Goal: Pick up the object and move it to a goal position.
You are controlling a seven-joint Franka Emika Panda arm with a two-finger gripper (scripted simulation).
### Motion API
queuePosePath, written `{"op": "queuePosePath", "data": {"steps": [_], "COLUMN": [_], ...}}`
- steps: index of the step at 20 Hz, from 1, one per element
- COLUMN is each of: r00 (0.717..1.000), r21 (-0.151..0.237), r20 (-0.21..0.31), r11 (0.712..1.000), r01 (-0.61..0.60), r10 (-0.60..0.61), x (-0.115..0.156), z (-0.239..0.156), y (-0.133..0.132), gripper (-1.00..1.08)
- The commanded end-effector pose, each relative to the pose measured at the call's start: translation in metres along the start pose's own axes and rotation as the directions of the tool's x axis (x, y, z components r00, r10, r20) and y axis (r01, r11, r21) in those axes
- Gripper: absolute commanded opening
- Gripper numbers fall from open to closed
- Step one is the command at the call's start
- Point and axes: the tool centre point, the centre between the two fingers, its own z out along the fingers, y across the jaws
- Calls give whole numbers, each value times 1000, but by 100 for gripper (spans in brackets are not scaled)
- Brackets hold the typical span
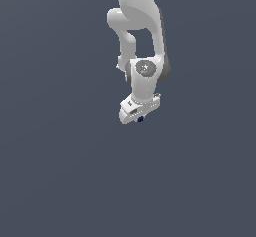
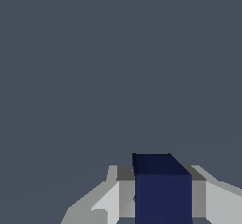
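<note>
The white Panda arm hangs down in the middle of the exterior view. Its gripper [image 1: 140, 118] points downward. A tiny dark navy-blue cube [image 1: 141, 118] shows just under the hand, mostly hidden by it. In the wrist view the cube [image 2: 162, 190] sits between the two grey-white fingers [image 2: 125, 197], which press on its sides. The gripper [image 2: 163, 197] is shut on the cube. No goal marker shows in either view.
Only a plain dark grey-blue background surrounds the arm in both views. No other objects, containers or edges show.
</note>
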Motion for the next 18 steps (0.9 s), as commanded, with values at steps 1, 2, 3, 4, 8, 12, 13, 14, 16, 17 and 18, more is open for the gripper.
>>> {"op": "queuePosePath", "data": {"steps": [1,2,3,4,8,12,13,14,16,17,18], "r00": [1000,1000,1000,1000,1000,1000,1000,1000,1000,1000,1000], "r21": [0,0,0,0,0,0,0,0,0,0,0], "r20": [0,0,0,0,0,0,-1,-1,-1,-1,-1], "r11": [1000,1000,1000,1000,1000,1000,1000,1000,1000,1000,1000], "r01": [1,1,1,1,1,1,1,1,1,1,0], "r10": [-1,-1,-1,-1,-1,-1,-1,-1,-1,-1,0], "x": [12,17,22,27,48,68,73,77,85,89,92], "z": [-22,-31,-41,-50,-88,-124,-132,-139,-152,-158,-163], "y": [-16,-22,-29,-36,-62,-87,-93,-98,-107,-111,-114], "gripper": [-100,-100,-100,-100,-100,-100,-100,-100,-100,-100,-100]}}
